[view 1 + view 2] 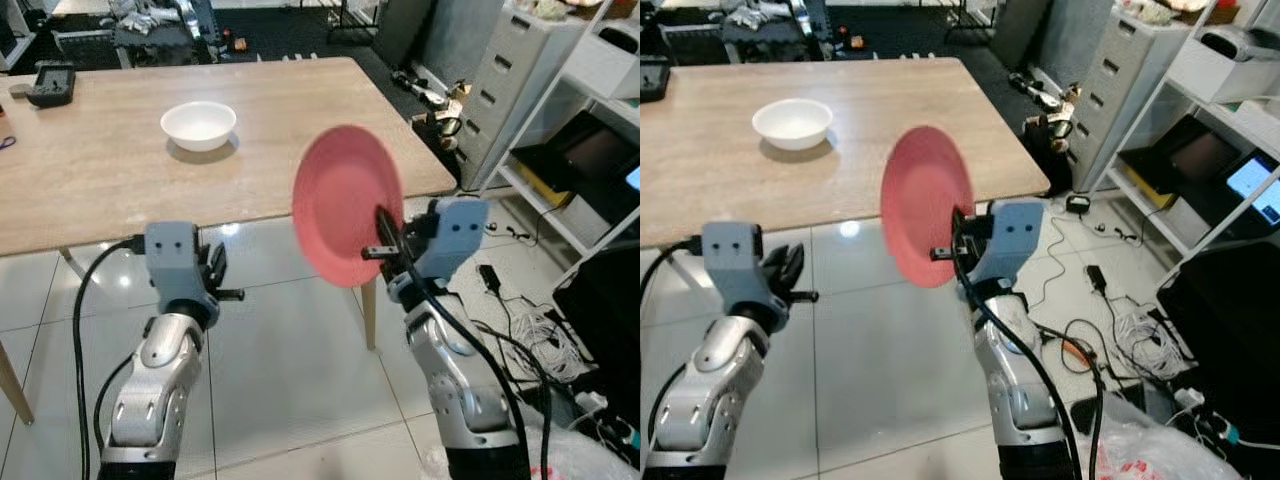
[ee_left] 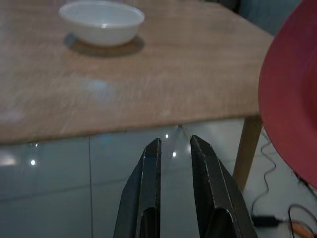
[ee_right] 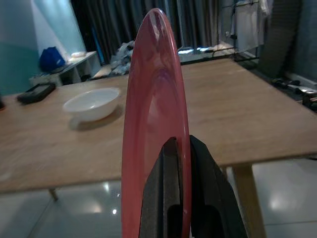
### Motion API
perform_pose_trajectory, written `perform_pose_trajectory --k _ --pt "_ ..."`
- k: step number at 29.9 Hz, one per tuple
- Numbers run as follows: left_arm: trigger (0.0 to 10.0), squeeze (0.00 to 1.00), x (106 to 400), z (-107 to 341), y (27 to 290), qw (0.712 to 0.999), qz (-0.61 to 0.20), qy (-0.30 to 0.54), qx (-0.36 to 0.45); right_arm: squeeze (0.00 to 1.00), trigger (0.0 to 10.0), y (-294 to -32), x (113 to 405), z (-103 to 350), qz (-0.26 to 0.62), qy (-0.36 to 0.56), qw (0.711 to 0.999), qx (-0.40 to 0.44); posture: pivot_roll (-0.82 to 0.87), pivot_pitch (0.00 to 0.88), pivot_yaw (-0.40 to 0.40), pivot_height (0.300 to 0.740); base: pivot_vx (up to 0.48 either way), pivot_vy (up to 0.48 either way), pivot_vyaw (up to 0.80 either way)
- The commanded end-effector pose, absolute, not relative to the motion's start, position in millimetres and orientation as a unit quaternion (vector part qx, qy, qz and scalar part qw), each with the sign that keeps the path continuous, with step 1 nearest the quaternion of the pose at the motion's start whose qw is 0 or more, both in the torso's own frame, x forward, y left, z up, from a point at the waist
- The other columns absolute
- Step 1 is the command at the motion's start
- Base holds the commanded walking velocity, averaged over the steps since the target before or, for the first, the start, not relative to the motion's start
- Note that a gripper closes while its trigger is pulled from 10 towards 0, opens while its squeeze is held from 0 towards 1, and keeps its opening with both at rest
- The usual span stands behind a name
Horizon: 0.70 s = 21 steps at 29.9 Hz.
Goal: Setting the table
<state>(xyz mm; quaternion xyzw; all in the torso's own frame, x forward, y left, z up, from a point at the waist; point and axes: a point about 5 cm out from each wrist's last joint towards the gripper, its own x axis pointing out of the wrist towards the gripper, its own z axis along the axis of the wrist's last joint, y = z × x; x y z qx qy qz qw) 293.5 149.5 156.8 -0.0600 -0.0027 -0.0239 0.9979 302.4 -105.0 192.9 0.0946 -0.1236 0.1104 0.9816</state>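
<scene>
A pink plate (image 1: 345,200) stands on edge in the air before the wooden table (image 1: 120,170), held at its lower rim by my right gripper (image 1: 382,240), which is shut on it. In the right wrist view the plate (image 3: 156,114) shows edge-on between the two black fingers (image 3: 168,193). A white bowl (image 1: 198,125) sits on the table, a little left of the plate and farther back. My left gripper (image 2: 173,148) hovers below the table's front edge with its fingers nearly together and nothing between them.
A black device (image 1: 50,83) lies at the table's far left. Grey drawers (image 1: 520,80) and a white shelf unit (image 1: 600,130) stand to the right. Cables (image 1: 530,330) lie on the tiled floor at right. Table legs (image 1: 368,315) stand near my arms.
</scene>
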Motion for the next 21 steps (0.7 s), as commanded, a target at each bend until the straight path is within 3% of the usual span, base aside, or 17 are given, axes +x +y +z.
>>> perform_pose_trajectory --k 1,21 --pt "10.0 0.0 292.9 154.8 147.4 0.998 -0.026 0.001 -0.056 0.0 10.0 -108.8 302.4 191.6 0.103 -0.122 0.983 0.093 -0.06 0.003 0.035 0.74 0.48 0.0 0.0" --pt "10.0 0.0 293.2 154.6 146.4 0.998 -0.027 0.001 -0.055 0.0 10.0 -103.8 304.1 193.9 0.113 -0.118 0.978 0.126 -0.06 0.008 0.036 0.74 0.48 0.0 0.0"
